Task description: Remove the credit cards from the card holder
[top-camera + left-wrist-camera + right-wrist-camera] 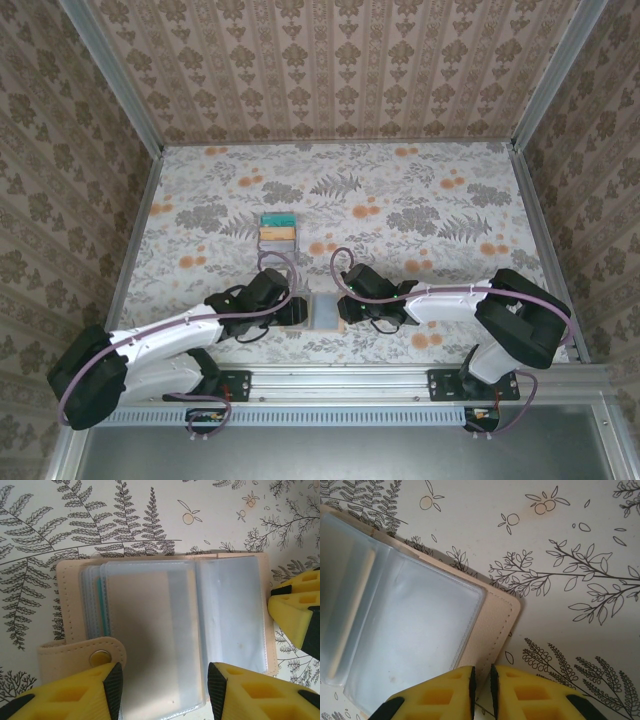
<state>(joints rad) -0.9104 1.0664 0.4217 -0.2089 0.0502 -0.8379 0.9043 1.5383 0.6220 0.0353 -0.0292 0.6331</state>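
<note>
The card holder lies open on the table between both grippers, its clear plastic sleeves fanned over the tan cover. A teal card edge shows inside the left sleeves. My left gripper is open, its fingers straddling the near edge of one sleeve, beside the snap tab. My right gripper is partly open at the tan cover's right edge. Teal, yellow and grey credit cards lie together on the table beyond the holder.
The floral tablecloth covers the whole table, with patterned walls on three sides. My right gripper's yellow fingers sit at the holder's right edge in the left wrist view. The arms' bases and a metal rail run along the near edge.
</note>
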